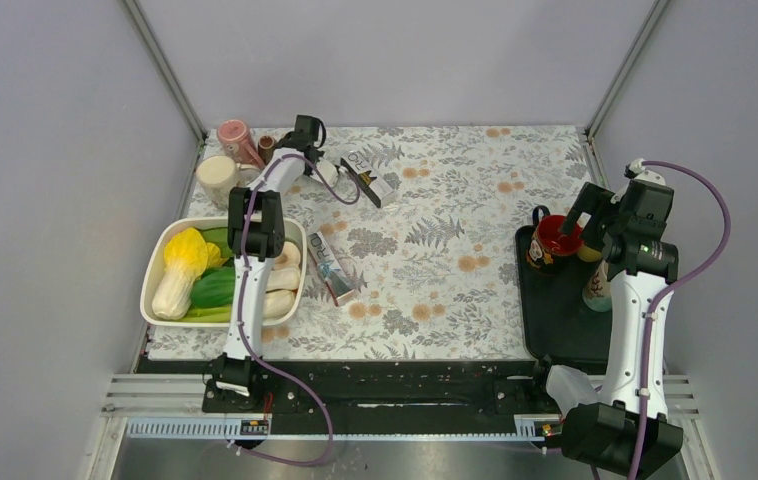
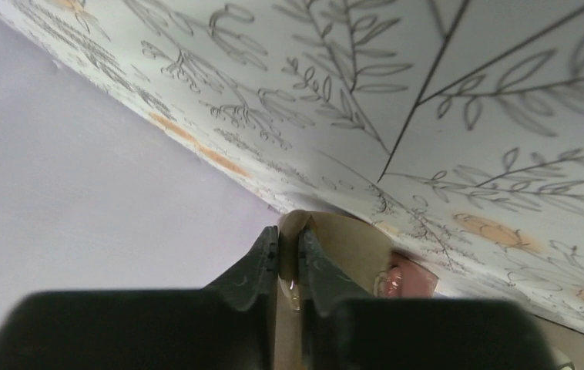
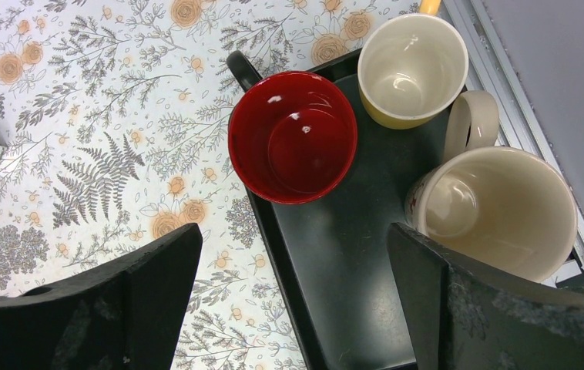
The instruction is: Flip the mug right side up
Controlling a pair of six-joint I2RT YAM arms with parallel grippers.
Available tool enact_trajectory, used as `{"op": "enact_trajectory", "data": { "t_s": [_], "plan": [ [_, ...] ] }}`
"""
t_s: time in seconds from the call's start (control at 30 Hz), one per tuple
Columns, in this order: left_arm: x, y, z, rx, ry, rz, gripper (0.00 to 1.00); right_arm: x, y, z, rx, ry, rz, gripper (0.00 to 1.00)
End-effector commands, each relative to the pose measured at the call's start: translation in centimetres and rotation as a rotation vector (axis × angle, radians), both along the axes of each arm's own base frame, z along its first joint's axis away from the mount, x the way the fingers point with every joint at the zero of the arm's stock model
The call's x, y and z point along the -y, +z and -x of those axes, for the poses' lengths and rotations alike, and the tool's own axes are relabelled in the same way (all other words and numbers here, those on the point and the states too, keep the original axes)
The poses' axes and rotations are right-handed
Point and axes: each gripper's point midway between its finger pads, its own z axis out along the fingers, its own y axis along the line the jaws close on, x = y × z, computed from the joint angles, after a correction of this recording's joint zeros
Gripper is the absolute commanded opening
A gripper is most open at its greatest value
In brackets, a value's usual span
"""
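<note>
A small tan-brown mug (image 1: 267,148) sits at the far left corner of the floral table. My left gripper (image 1: 280,152) is shut on its wall. In the left wrist view the fingers (image 2: 266,258) clamp the tan rim (image 2: 343,247), one inside and one outside, and I cannot tell which way up the mug is. A pink mug (image 1: 238,140) stands just beside it and also shows in the left wrist view (image 2: 406,279). My right gripper (image 3: 293,239) is open and empty above the black tray (image 3: 343,285).
The tray (image 1: 555,320) holds an upright red mug (image 3: 293,135), a yellow mug (image 3: 412,69) and a cream mug (image 3: 497,208). A cream mug (image 1: 217,178) and a white basin of vegetables (image 1: 155,270) stand at left. Two boxes (image 1: 333,265) (image 1: 370,178) lie mid-table.
</note>
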Motion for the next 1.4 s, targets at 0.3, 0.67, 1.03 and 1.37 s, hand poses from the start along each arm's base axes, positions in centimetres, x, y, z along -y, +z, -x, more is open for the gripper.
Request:
{"op": "enact_trajectory", "data": {
  "t_s": [0.3, 0.67, 1.03, 1.37],
  "plan": [
    [3.2, 6.0, 0.0, 0.151, 0.019, 0.194, 0.00, -0.3, 1.0, -0.3, 0.048, 0.014, 0.011, 1.00],
    [8.9, 15.0, 2.4, 0.301, 0.098, 0.603, 0.00, -3.6, 2.2, -0.4, 0.092, 0.165, -0.036, 0.99],
    [12.0, 22.9, 6.6, 0.394, 0.348, 0.997, 0.00, -17.8, 4.4, -2.2, 0.168, 0.706, -0.137, 0.99],
    [20.7, 34.0, 17.9, 0.107, 0.273, 1.404, 0.00, -30.6, 9.1, -3.6, 0.371, 1.103, -0.414, 1.00]
  ]
}}
